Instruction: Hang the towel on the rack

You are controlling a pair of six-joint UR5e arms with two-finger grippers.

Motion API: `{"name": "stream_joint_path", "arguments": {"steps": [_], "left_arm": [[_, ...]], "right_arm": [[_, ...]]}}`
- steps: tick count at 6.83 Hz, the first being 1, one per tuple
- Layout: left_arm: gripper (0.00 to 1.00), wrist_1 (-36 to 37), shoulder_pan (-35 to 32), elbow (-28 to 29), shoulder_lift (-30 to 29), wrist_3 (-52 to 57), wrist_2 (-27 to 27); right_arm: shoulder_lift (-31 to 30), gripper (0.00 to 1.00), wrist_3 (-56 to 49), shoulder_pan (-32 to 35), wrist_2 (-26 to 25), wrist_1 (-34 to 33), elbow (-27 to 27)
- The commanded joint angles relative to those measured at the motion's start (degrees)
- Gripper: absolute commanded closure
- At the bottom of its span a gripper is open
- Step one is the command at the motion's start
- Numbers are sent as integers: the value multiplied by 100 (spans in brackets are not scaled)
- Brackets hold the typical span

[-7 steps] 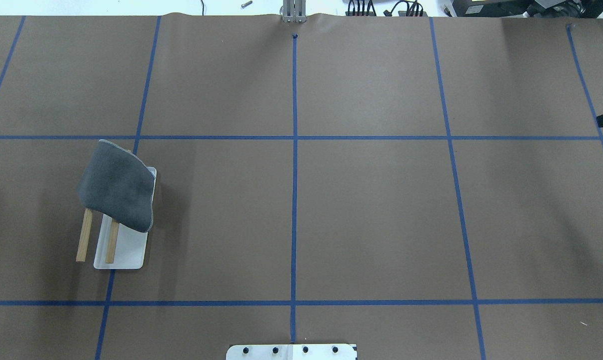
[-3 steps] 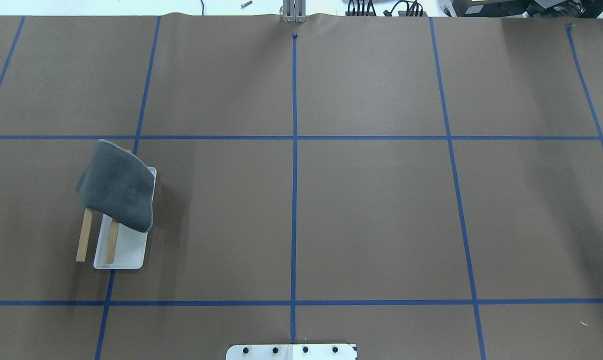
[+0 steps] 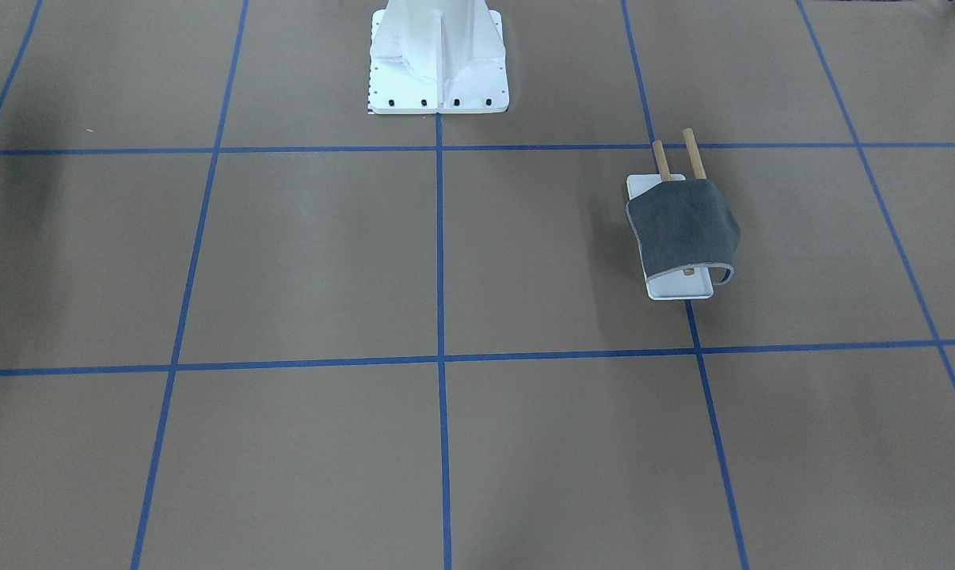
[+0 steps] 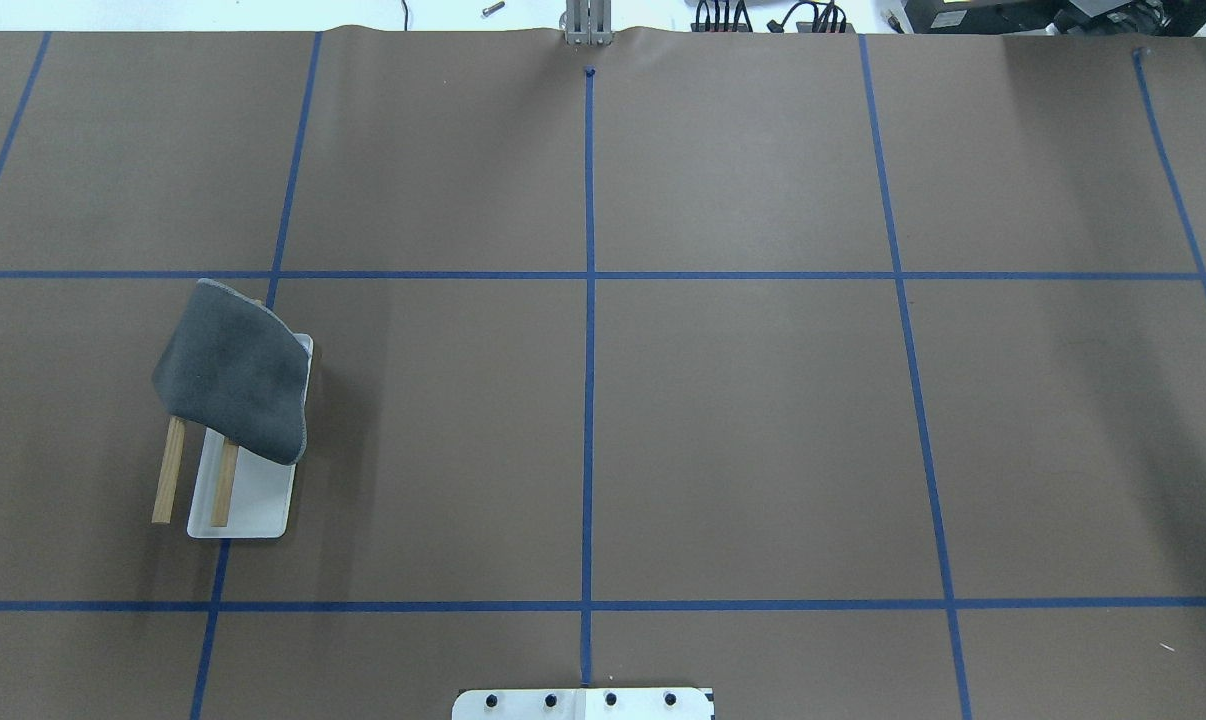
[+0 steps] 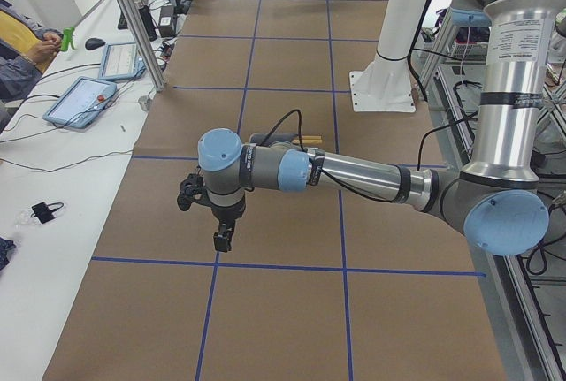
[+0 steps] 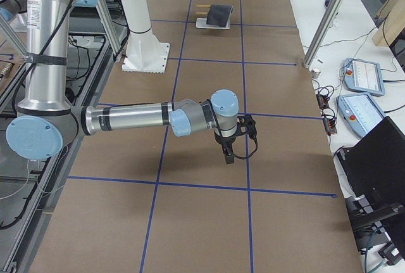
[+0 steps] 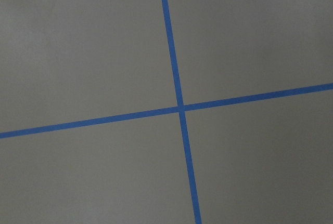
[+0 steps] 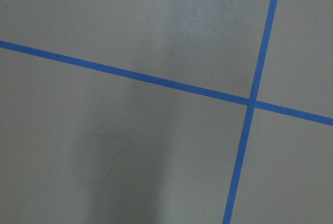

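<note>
Dark grey square cloth towel point(image 4: 231, 372) drapes both rods of small white-based wooden-rod rack point(image 4: 253, 500); left gripper point(image 5: 223, 240) and right gripper point(image 6: 228, 155) hang well apart from it, their finger spread impossible to tell.

A white bolted pedestal point(image 3: 438, 63) stands on the brown table point(image 4: 763, 430) crossed by blue tape lines point(image 4: 589, 400).

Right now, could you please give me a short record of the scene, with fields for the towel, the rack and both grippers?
towel: dark grey soft cloth towel, draped across both rods, nothing holding it
rack: small rack with flat white base and two light-brown wooden rods, on the robot's left side of the brown table
left gripper: left gripper above bare table, apart from the rack; open or shut cannot be told
right gripper: right gripper above bare table, far from the rack; open or shut cannot be told
task state: towel hangs on rack
</note>
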Motion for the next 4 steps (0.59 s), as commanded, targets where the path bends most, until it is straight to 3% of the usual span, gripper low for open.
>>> {"name": "stream_joint_path", "arguments": {"steps": [1, 2, 4], "left_arm": [[2, 61, 6, -54, 2, -31, -65], [2, 43, 15, 6, 10, -49, -370], [2, -10, 59, 15, 10, -49, -452]], "right_arm": [[343, 0, 3, 29, 54, -601, 139], [580, 0, 11, 3, 37, -1198, 314], [609, 0, 90, -147, 28, -1327, 430]]}}
